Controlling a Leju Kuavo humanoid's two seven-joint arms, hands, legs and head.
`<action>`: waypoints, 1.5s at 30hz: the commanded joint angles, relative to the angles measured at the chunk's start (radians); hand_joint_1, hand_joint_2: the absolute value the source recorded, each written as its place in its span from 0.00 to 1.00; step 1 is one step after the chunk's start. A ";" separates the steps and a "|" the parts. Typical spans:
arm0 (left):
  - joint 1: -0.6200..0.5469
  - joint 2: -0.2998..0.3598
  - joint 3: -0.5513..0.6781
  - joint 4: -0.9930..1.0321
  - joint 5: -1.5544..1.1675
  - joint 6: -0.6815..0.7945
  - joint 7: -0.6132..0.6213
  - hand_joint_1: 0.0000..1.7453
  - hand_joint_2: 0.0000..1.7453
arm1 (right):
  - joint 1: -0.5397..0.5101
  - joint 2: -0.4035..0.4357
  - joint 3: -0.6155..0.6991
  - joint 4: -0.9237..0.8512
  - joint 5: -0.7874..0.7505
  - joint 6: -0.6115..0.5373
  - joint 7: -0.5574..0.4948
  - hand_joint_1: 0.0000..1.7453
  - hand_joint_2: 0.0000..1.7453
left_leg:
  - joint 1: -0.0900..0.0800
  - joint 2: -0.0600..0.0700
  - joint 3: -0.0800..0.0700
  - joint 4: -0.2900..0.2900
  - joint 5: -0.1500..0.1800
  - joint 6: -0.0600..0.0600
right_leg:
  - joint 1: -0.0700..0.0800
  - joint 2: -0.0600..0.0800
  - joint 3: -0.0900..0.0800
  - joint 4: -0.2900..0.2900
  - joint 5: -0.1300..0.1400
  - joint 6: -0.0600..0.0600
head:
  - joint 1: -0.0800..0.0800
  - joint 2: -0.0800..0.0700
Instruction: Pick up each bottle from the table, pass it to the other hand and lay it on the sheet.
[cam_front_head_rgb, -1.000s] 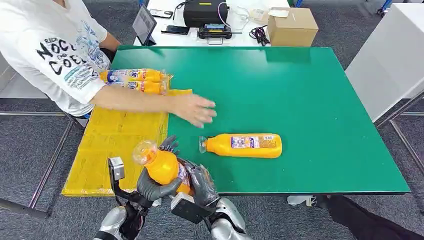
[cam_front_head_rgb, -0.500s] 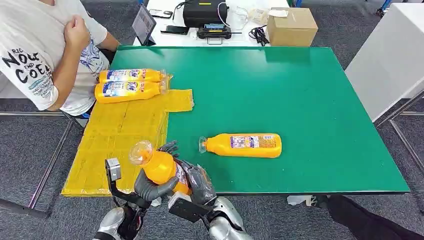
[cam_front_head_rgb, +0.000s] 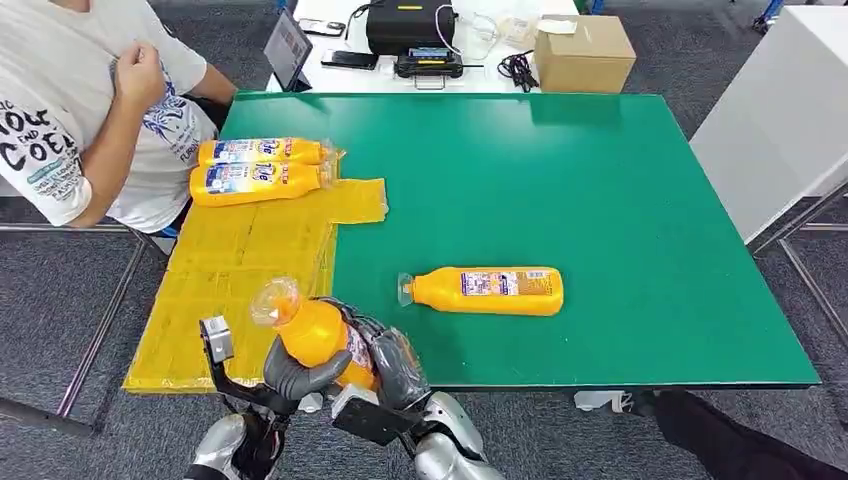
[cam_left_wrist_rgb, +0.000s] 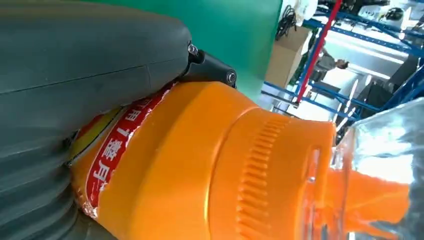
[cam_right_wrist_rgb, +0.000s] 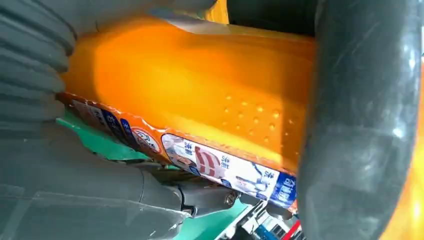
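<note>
Orange bottles, four: two on the yellow sheet (cam_front_head_rgb: 240, 262) at its far end, one mid-desk (cam_front_head_rgb: 620, 200) amid open green, one (cam_front_head_rgb: 318, 340) at the near edge, gripped by fingers of both left hand (cam_front_head_rgb: 300, 372) and right hand (cam_front_head_rgb: 392, 365).

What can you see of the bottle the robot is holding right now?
The held bottle is orange plastic with a clear cap and a printed label with red and blue lettering. Its cap end tilts up and toward the yellow sheet; it hangs at the near table edge, resting on nothing. The left hand wraps it from below, and the right hand clasps its lower body.
</note>
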 joint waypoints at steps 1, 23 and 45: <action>-0.045 -0.024 0.041 -0.054 -0.054 0.089 -0.025 1.00 1.00 | 0.019 -0.045 -0.007 -0.132 0.009 -0.013 0.044 0.00 0.00 | 0.001 -0.001 0.000 0.000 0.000 -0.001 | 0.001 -0.002 0.001 0.000 0.000 -0.001 | 0.000 0.000; -0.086 -0.051 0.146 -0.030 -0.211 0.351 -0.100 1.00 1.00 | 0.113 -0.095 -0.028 -0.493 0.011 -0.093 0.052 0.00 0.00 | 0.002 -0.001 0.003 0.001 -0.002 -0.002 | 0.002 -0.002 0.005 0.000 -0.002 -0.002 | 0.000 0.000; -0.299 0.032 0.160 0.084 -0.871 0.819 -0.200 1.00 1.00 | 0.096 -0.099 -0.037 -0.653 -0.072 -0.111 0.010 0.00 0.00 | 0.002 -0.001 0.001 0.001 0.000 -0.002 | 0.002 -0.002 0.002 0.001 -0.001 -0.002 | 0.000 0.000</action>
